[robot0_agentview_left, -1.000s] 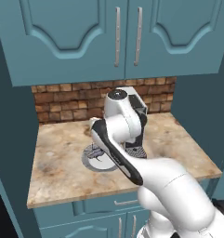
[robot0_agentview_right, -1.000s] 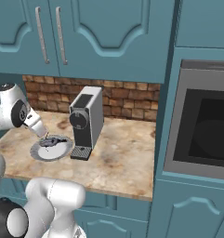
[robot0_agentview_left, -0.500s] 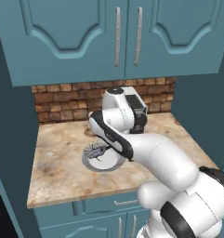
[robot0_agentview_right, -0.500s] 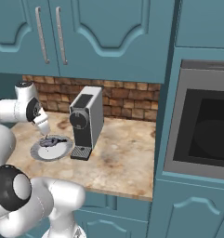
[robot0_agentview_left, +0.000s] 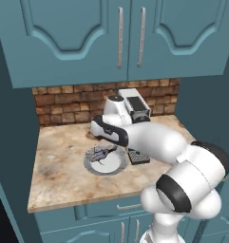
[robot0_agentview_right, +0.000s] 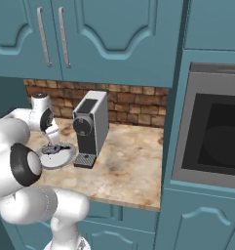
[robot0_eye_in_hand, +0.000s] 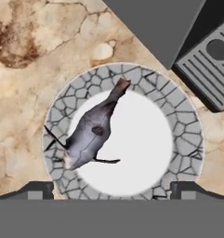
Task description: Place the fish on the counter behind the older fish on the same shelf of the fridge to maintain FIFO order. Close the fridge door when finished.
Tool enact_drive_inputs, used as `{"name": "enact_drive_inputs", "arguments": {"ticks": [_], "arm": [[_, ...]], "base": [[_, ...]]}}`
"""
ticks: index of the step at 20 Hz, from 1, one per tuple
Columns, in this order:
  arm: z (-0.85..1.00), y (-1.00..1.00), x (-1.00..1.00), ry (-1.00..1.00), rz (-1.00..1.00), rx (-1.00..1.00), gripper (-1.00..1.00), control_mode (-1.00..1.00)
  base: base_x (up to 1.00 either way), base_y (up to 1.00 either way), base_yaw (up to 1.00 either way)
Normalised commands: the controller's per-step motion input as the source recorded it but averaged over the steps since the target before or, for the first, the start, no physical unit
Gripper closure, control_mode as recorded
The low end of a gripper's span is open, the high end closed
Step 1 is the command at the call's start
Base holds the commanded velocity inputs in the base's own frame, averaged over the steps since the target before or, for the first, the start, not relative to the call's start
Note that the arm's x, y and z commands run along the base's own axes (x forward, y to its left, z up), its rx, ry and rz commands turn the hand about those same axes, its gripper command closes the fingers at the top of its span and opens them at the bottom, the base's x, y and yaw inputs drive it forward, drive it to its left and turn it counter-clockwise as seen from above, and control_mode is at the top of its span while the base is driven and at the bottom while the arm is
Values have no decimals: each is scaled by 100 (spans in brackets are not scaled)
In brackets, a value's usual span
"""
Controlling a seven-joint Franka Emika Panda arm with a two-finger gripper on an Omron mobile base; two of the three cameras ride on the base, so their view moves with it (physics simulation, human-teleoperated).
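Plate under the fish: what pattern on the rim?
The plate has a grey cracked-stone mosaic rim around a plain white centre, clearest in the hand view. The fish lies on it.

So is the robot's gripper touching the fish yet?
Apart. In the hand view the gripper has its two tips spread wide at the bottom edge, and the fish lies untouched on the plate between and beyond them.
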Motion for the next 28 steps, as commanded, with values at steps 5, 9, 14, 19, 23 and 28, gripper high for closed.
{"name": "enact_drive_inputs", "arguments": {"ticks": [5, 9, 14, 19, 23, 28], "arm": [[-50, 0, 22, 0, -10, 1, -100, -100], [-38, 0, 44, 2, -9, 1, -100, -100], [-36, 0, 35, 1, -6, 1, -100, -100], [-34, 0, 21, 0, -4, 0, -100, -100], [-35, 0, 6, 1, -3, 0, -100, -100], [-45, 5, 0, 3, -2, 0, 100, -100]], "base": [[0, 0, 0], [0, 0, 0], [0, 0, 0], [0, 0, 0], [0, 0, 0], [0, 0, 0]]}}
